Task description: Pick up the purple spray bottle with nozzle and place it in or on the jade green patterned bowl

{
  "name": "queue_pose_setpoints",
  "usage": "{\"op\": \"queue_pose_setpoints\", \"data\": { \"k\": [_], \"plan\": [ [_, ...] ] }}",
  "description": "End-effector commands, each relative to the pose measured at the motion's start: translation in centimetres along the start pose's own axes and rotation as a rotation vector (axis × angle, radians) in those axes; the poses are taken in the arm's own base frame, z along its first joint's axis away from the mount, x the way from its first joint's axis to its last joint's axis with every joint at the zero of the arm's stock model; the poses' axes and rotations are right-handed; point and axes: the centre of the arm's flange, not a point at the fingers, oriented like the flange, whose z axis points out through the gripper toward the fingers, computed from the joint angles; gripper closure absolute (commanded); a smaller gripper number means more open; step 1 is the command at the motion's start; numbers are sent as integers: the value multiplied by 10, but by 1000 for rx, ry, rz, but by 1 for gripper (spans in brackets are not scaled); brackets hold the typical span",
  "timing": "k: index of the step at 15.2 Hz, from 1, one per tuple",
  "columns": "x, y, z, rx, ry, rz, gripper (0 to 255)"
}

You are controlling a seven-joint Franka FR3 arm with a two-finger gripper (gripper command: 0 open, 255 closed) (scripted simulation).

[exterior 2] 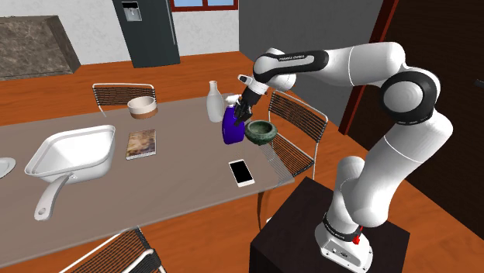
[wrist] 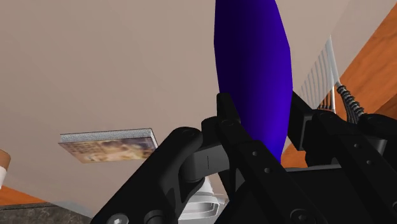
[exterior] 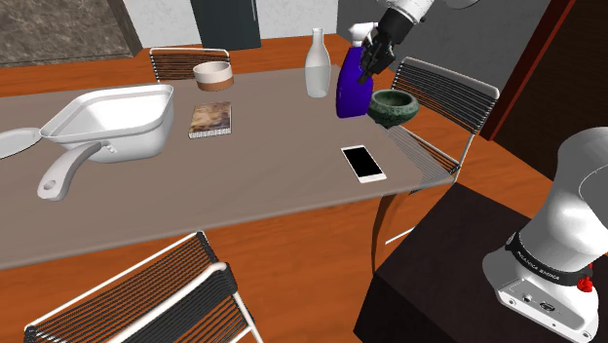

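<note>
The purple spray bottle [exterior: 350,88] hangs just above the table, clasped near its top by my black gripper [exterior: 370,64], which is shut on it. The dark green bowl [exterior: 393,106] stands right beside it, toward the shoulder view's right, near the table's corner. In the second exterior view the purple spray bottle [exterior 2: 231,127] is at the left of the bowl [exterior 2: 261,131] with the gripper [exterior 2: 242,111] above it. In the wrist view the bottle's body [wrist: 252,63] runs out from between the fingers [wrist: 245,143].
A white bottle [exterior: 316,64] stands behind the spray bottle. A phone [exterior: 363,163] lies near the table's front edge. A book [exterior: 210,119], a white pan [exterior: 103,125] and a tan bowl [exterior: 212,74] sit further left. A wire chair [exterior: 447,97] stands beyond the table's corner.
</note>
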Motion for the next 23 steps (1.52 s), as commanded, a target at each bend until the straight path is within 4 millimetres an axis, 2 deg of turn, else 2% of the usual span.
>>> {"op": "queue_pose_setpoints", "data": {
  "k": [1, 15, 23],
  "plan": [
    [5, 0, -9, 0, 0, 0, 255],
    [43, 0, -68, 0, 0, 0, 255],
    [-43, 34, -120, 0, 0, 0, 255]
  ]
}}
